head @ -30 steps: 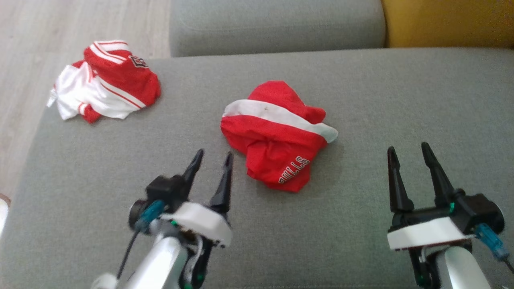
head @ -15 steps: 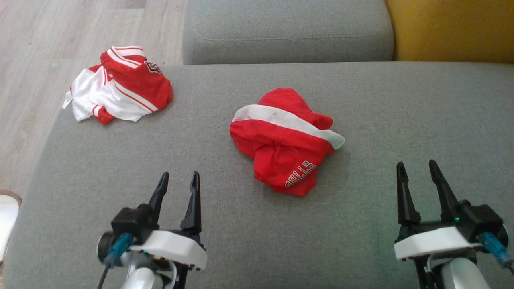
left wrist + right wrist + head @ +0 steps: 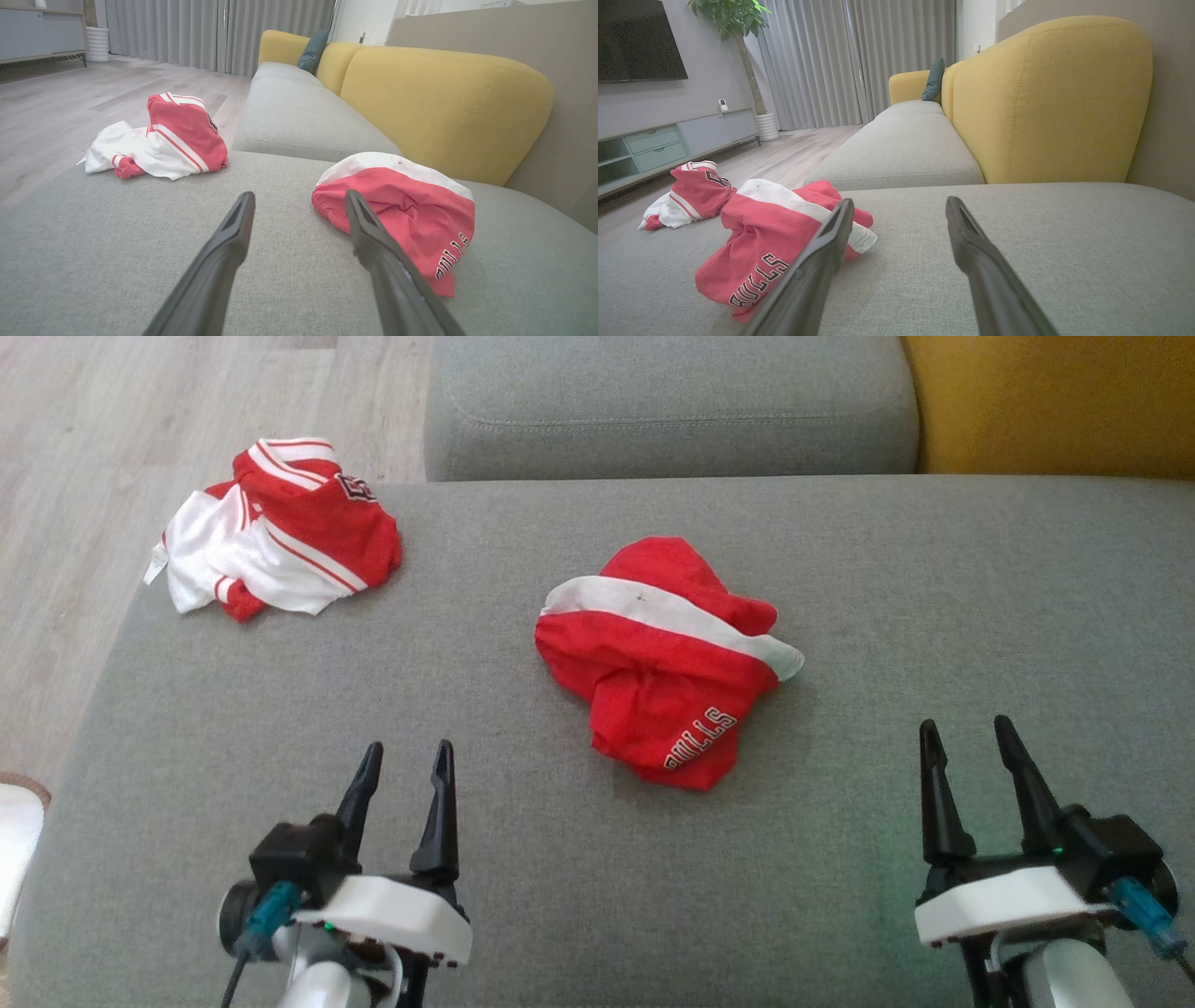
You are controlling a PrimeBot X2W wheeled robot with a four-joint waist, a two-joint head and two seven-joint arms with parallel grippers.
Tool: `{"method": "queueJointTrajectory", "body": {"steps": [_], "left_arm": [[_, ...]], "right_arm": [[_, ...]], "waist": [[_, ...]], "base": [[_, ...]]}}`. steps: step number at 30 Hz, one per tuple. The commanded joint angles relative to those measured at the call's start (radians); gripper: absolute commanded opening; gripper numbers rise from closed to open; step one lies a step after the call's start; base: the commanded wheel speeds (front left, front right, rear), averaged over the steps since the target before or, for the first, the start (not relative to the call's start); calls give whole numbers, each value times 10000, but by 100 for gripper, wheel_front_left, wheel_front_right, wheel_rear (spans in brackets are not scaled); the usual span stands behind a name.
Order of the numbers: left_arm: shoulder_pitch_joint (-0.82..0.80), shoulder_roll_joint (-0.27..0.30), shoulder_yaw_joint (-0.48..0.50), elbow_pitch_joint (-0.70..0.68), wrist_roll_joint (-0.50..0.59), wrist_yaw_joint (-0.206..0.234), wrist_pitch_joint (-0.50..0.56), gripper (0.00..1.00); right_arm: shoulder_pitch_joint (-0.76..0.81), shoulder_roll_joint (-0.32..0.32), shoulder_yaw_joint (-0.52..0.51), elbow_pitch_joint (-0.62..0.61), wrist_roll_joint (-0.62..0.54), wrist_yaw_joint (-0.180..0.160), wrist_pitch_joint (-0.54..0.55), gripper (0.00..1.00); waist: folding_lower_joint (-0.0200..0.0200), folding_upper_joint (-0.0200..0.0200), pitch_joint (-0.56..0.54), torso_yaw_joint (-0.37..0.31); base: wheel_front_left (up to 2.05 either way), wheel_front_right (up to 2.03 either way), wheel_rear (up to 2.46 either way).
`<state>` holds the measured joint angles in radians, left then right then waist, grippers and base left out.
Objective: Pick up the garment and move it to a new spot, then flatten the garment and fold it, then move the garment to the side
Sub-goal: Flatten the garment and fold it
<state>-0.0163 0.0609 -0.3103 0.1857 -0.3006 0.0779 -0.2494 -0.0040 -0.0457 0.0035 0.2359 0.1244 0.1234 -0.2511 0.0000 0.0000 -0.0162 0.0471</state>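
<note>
Centrally on the grey fabric sofa seat (image 3: 840, 896) lies the crumpled red garment with a white band and BULLS lettering (image 3: 665, 658), ahead of and between the left fingers (image 3: 437, 812) and right fingers (image 3: 936, 793), touching neither; both pairs stand spread and empty.

A grey sofa seat (image 3: 233, 756) runs along yellow backrests (image 3: 444, 102), with a teal cushion (image 3: 312, 50) at the far end. Grey curtains (image 3: 822, 60) hang behind a potted plant (image 3: 733, 18), above a pale wooden floor (image 3: 75, 448).
</note>
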Motion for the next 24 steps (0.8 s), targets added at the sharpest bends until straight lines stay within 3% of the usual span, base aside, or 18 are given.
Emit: {"method": "queueJointTrajectory", "body": {"steps": [1, 15, 24], "left_arm": [[-202, -32, 363, -250, 98, -19, -124, 100], [-284, -91, 342, -89, 121, -109, -124, 100], [-567, -103, 248, -263, 98, -99, -124, 100]], "right_arm": [[-267, -45, 255, -274, -39, 73, -107, 100], [-555, -45, 213, -61, -541, 73, -107, 100], [-2009, -45, 1074, 754, -1224, 73, -107, 100]], "waist": [[0, 0, 4, 8], [0, 0, 218, 286], [0, 0, 845, 870]], "base": [[0, 0, 0], [0, 0, 0], [0, 0, 0]]}}
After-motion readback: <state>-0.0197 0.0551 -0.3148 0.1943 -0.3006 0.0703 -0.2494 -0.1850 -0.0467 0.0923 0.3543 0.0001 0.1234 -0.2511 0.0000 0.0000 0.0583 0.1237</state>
